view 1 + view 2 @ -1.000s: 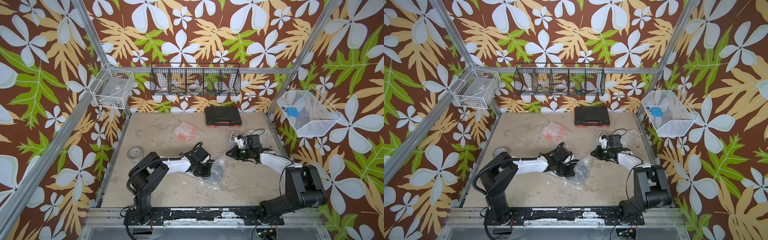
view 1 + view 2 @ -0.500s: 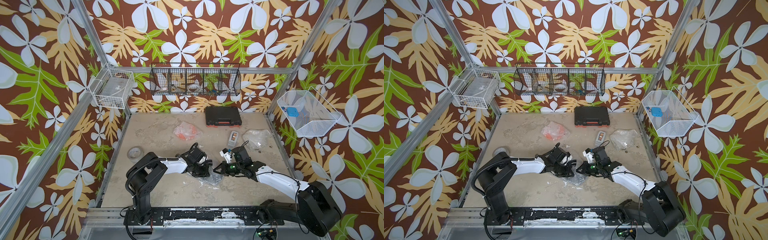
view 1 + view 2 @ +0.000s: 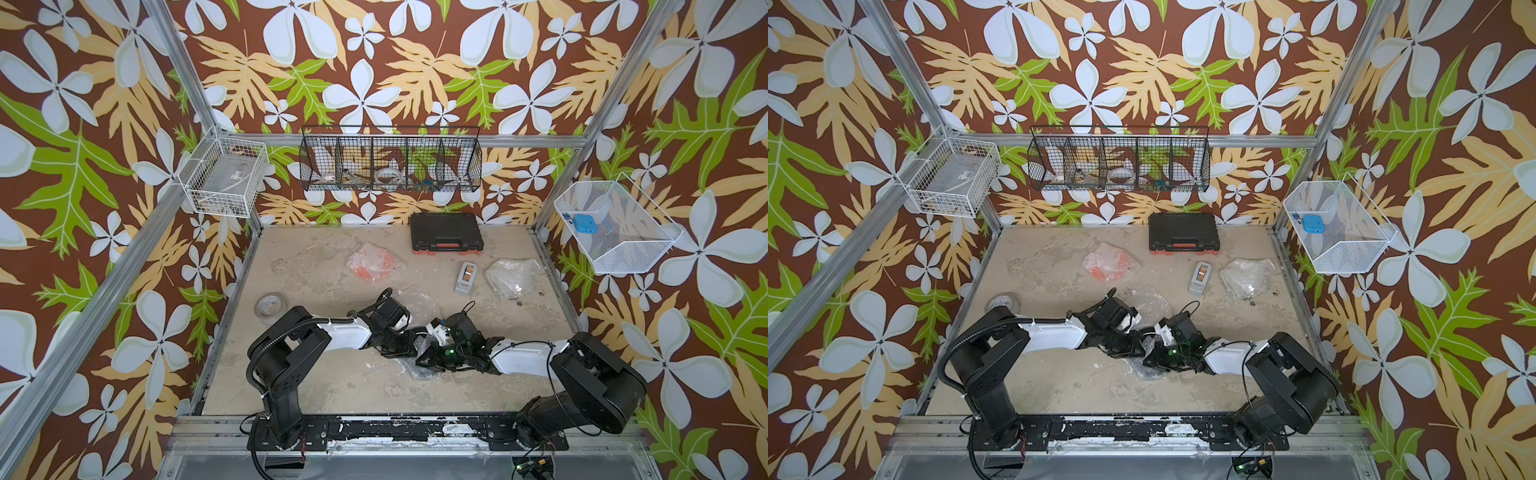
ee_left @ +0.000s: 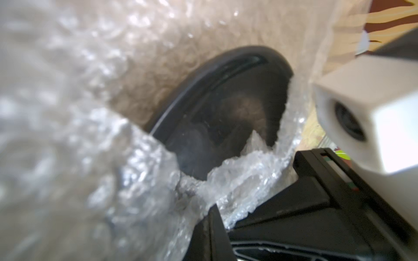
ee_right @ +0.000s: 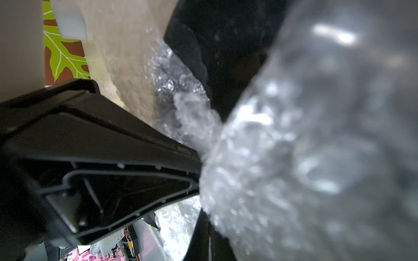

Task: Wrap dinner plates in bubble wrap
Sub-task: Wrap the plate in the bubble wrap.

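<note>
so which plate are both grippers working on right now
The black plate, partly bare in bubble wrap; the orange plate and pale bundle lie apart, farther back.

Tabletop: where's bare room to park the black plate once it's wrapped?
Bare: the far-left corner between tape roll, wrapped orange plate and back wall; the front strip along the base rail. Crowded: centre, where left gripper and right gripper pinch bubble wrap over the black plate.
</note>
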Controlling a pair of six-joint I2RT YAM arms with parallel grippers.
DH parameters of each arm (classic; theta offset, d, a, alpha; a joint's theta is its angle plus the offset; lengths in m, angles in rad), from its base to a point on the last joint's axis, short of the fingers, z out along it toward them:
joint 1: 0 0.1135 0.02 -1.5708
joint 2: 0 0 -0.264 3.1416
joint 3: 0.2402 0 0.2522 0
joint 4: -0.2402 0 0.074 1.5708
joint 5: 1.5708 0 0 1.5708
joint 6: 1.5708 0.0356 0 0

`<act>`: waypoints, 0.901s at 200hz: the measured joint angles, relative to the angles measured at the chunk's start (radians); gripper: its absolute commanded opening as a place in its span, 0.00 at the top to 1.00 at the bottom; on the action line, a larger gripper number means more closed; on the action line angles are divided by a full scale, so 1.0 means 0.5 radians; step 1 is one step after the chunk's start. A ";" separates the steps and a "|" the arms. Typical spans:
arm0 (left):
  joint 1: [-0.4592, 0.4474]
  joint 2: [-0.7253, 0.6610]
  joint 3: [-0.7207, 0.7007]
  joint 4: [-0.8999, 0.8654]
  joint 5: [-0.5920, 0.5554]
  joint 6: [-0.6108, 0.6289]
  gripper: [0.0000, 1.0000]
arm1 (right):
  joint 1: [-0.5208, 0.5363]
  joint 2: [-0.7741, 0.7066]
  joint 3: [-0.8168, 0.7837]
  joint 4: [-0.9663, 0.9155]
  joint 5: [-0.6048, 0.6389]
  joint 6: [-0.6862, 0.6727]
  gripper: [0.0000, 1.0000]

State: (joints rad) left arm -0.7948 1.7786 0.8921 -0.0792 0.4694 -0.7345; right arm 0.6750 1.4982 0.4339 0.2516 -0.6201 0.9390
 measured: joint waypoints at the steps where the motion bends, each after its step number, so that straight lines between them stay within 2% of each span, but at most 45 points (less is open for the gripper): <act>1: 0.000 -0.002 0.002 -0.007 -0.003 0.000 0.98 | 0.002 0.000 -0.002 0.005 0.000 0.002 1.00; 18: 0.000 -0.071 0.072 -0.175 -0.111 0.002 0.97 | 0.056 -0.009 -0.052 0.094 0.002 0.068 1.00; 45: -0.013 -0.156 0.163 -0.267 -0.137 0.008 0.97 | 0.142 -0.031 -0.060 0.124 0.094 0.172 1.00; 83: -0.106 -0.034 0.147 -0.197 -0.018 -0.038 0.97 | 0.186 -0.035 -0.052 0.134 0.149 0.261 1.00; 118: -0.110 0.070 0.044 -0.008 0.077 -0.045 0.98 | 0.192 -0.076 -0.030 0.061 0.166 0.268 1.00; 134: -0.110 0.093 0.018 0.029 0.081 -0.018 0.98 | 0.192 -0.138 0.029 -0.093 0.189 0.252 0.72; 141: -0.110 0.100 0.005 0.046 0.074 0.005 0.98 | 0.188 -0.188 0.080 -0.211 0.182 0.221 0.65; 148: -0.108 0.102 -0.009 0.070 0.073 0.020 0.98 | 0.187 -0.245 0.133 -0.355 0.177 0.175 0.63; 164: -0.103 0.103 -0.042 0.136 0.084 0.056 0.98 | 0.124 -0.378 0.217 -0.613 0.162 0.037 0.63; 180: -0.107 0.096 -0.076 0.204 0.086 0.077 0.99 | -0.036 -0.483 0.240 -0.647 0.214 -0.050 0.77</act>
State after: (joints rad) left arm -0.8482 1.8267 0.8543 0.0227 0.5125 -0.6960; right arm 0.6571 1.2568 0.5537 -0.0719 -0.5129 0.9138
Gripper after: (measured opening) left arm 0.050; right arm 0.325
